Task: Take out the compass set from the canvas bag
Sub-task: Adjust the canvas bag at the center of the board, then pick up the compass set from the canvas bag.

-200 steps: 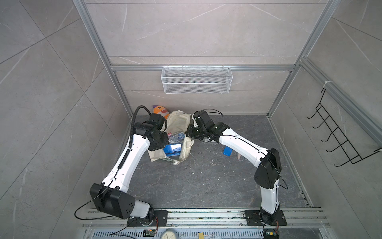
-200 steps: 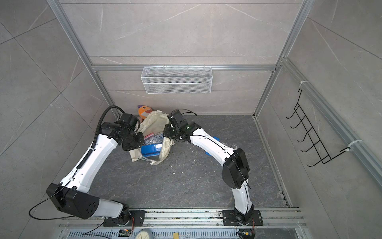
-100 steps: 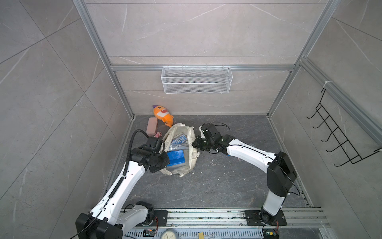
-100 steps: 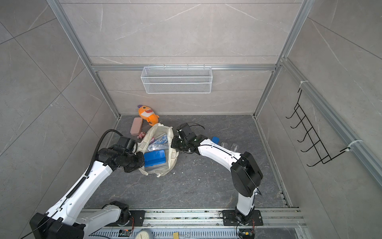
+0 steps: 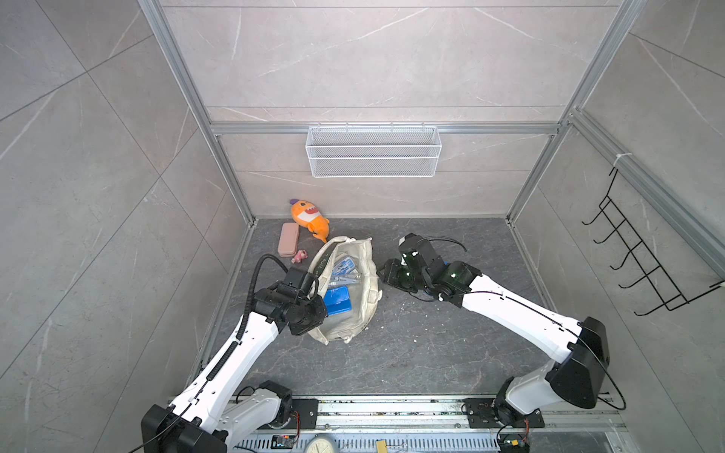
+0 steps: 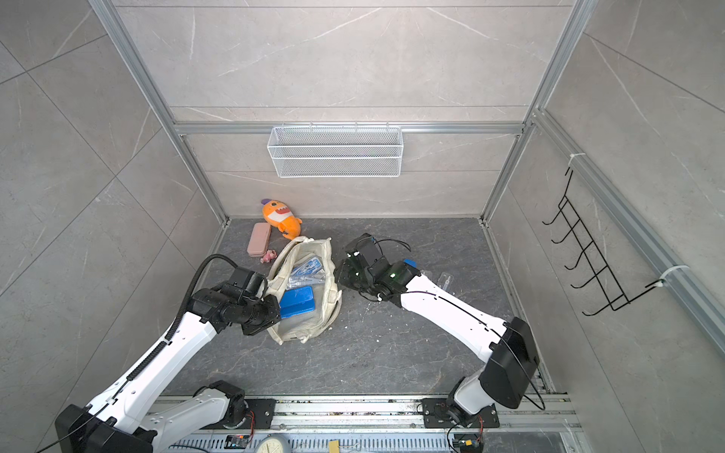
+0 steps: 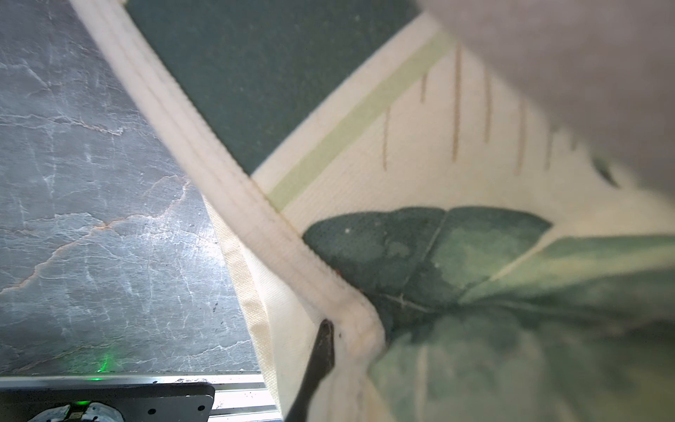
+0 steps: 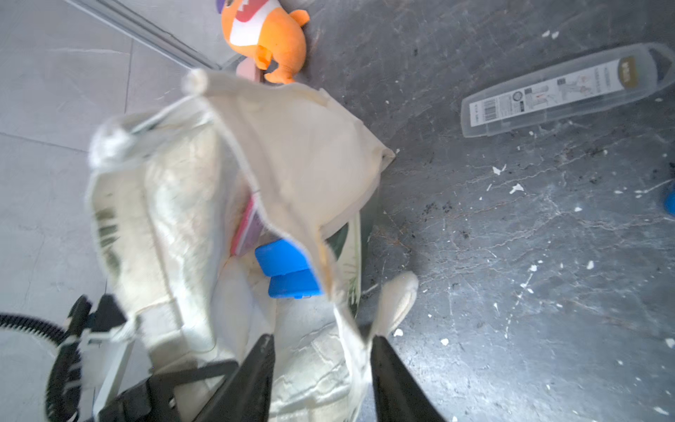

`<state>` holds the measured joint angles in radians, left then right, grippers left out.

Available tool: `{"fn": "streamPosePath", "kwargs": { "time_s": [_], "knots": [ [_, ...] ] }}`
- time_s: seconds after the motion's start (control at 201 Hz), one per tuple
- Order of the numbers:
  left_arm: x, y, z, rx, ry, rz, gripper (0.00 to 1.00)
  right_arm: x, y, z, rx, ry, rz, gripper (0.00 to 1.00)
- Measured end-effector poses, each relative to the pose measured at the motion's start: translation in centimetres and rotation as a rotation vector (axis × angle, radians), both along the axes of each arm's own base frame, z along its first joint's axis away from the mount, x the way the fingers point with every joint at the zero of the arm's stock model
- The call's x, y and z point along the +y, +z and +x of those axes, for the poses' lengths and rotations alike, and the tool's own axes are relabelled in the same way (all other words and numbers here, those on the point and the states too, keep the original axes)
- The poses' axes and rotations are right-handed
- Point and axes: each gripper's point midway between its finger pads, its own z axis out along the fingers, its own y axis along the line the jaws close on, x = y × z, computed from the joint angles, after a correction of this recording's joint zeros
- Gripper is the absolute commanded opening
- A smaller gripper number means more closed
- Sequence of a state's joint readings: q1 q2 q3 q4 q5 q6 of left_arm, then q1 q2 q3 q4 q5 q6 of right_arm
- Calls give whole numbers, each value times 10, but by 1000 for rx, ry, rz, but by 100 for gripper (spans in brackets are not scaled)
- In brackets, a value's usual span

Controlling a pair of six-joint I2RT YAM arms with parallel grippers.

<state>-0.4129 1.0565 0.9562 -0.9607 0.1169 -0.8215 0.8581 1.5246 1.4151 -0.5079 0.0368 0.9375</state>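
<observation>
Right wrist view: right gripper stands parted at the rim of the canvas bag; left gripper clamps its left edge. The compass set lies inside, beyond the blue box: reach in from above.

Blurred canvas bag in right wrist view; blue object cut by edge.

The bag is matt cream woven cloth with dark green print. The floor looks like dark veined stone with a faint sheen. The blue case is smooth plastic. The clear case is transparent plastic with a paper label. The toy is plush. The basket is white wire mesh.
</observation>
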Motion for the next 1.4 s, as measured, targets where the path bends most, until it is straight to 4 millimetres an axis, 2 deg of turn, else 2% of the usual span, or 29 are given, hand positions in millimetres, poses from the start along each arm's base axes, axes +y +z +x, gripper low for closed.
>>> {"fn": "streamPosePath", "kwargs": {
  "time_s": [0.095, 0.169, 0.254, 0.354, 0.494, 0.618, 0.718, 0.837, 0.972, 1.152, 1.396],
  "knots": [
    [0, 1, 0, -4, 5, -3, 0, 34, 24, -29, -37, 94, 6, 28],
    [0, 3, 0, -11, 9, -8, 0, 62, 28, -49, -40, 161, 5, 25],
    [0, 5, -1, -19, 12, -15, 0, 85, 12, -60, -16, 203, -20, 22],
    [0, 8, -3, -27, 14, -21, 0, 100, -25, -56, 42, 198, -81, 21],
    [0, 7, -3, -26, 18, -22, 0, 110, -77, -37, 124, 160, -165, 19],
    [1, 6, -5, -26, 20, -23, 0, 108, -112, -14, 193, 96, -220, 31],
    [1, 5, -6, -26, 20, -23, 0, 101, -130, 1, 240, 47, -252, 44],
    [2, 5, -8, -29, 17, -25, 0, 98, -140, 10, 262, 25, -271, 58],
    [2, 3, -10, -24, 16, -22, 0, 105, -142, 10, 268, 41, -263, 68],
    [2, 1, -11, -20, 13, -19, 0, 114, -146, 12, 253, 89, -248, 74],
    [3, -1, -13, -19, 9, -17, 0, 121, -154, 19, 176, 203, -268, 76]
  ]
}}
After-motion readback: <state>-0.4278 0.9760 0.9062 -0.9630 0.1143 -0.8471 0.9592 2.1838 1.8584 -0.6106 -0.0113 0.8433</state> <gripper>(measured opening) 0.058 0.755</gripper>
